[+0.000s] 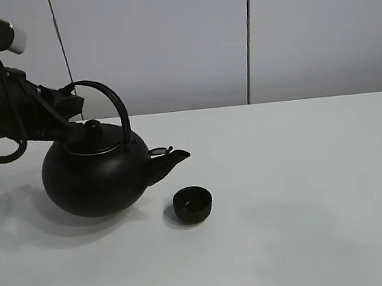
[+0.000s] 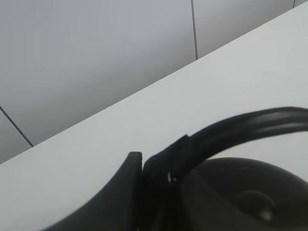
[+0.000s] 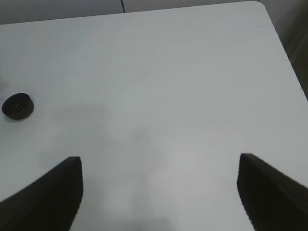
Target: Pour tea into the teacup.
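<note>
The large round black teapot [image 1: 94, 175] is on the left of the table, its spout [image 1: 174, 158] pointing right, just above and left of the teacup [image 1: 192, 205]. The teacup is small, black and handleless and stands on the white table. My left gripper [image 1: 68, 105] is shut on the teapot's arched handle [image 2: 240, 126], near its left end; both fingers show in the left wrist view. No stream of tea shows. My right gripper [image 3: 159, 192] is open and empty, high above the table, with the teacup [image 3: 17, 106] far off to one side.
The white table [image 1: 307, 192] stretches to the right of the cup, and its corner shows in the right wrist view [image 3: 260, 6]. Grey wall panels [image 1: 166, 42] stand behind it. The right arm is out of the exterior high view.
</note>
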Tool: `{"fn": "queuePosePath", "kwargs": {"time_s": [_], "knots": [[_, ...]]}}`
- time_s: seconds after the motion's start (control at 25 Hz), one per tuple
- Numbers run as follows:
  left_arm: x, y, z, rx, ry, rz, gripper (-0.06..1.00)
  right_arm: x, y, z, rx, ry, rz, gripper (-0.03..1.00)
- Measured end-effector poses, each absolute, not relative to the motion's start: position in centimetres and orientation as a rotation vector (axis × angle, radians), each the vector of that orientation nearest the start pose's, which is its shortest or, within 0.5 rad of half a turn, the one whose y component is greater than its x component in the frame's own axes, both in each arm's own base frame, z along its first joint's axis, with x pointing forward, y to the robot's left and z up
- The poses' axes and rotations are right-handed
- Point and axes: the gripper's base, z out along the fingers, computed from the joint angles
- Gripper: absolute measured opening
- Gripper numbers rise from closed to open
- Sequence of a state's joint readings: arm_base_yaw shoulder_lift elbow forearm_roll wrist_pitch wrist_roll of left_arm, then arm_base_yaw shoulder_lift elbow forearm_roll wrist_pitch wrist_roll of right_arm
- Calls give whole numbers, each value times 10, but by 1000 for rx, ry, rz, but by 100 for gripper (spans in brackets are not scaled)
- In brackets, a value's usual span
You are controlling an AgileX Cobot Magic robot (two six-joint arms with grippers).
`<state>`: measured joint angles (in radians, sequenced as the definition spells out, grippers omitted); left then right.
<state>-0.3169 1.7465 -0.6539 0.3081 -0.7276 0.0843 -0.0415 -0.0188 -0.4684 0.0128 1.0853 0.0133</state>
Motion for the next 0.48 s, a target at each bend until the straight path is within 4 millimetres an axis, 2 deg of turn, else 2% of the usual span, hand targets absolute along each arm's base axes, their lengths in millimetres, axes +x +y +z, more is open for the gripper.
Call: {"fn": "queuePosePath", "kwargs": {"time_s": [0.48], "knots": [[305, -118, 167, 793, 1720, -122, 12, -5, 1, 266, 56, 2081, -2, 60]]}}
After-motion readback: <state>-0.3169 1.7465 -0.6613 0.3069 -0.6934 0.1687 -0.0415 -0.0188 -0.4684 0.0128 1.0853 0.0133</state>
